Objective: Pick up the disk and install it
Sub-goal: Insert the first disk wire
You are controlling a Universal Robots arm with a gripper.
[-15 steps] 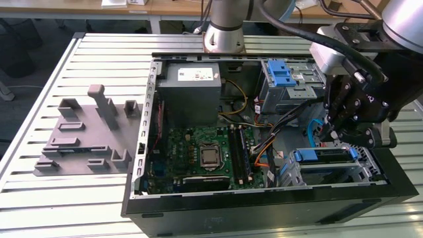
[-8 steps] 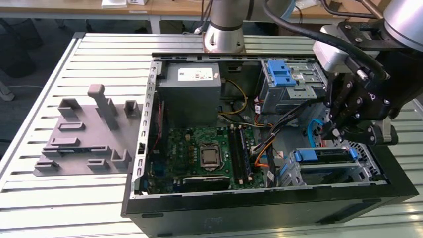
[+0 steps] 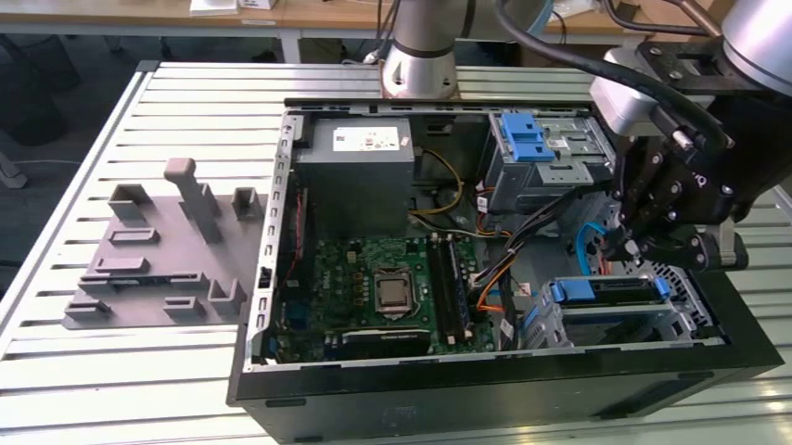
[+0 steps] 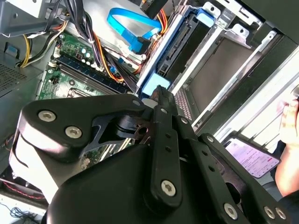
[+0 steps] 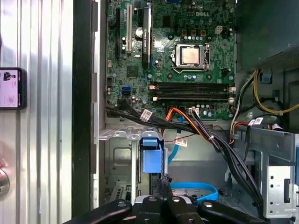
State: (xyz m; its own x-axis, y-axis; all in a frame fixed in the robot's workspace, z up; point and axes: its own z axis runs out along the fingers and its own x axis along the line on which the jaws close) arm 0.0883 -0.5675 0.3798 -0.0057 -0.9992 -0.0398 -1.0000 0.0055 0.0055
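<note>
The disk (image 3: pixel 606 291) stands on edge in the lower drive cage at the front of the open computer case, on the exterior view's right, its blue plastic rail end facing up. That blue end (image 5: pixel 152 157) also appears in both wrist views (image 4: pixel 154 87). My black gripper (image 3: pixel 622 248) hangs just above the disk, its fingers together with nothing between them. In the first wrist view the gripper (image 5: pixel 163 180) ends right at the blue end of the disk; I cannot tell whether they touch. The second wrist view has the gripper (image 4: pixel 161 94) pointing at the same spot.
Inside the case are a grey box with a white sticker (image 3: pixel 356 171), a silver cage with a blue latch (image 3: pixel 544 153), the motherboard (image 3: pixel 384 287) and loose cables (image 5: pixel 201 133). A grey fixture (image 3: pixel 161 250) lies on the slatted table. A hand (image 4: pixel 289 122) and a phone (image 5: pixel 11 88) are beside the case.
</note>
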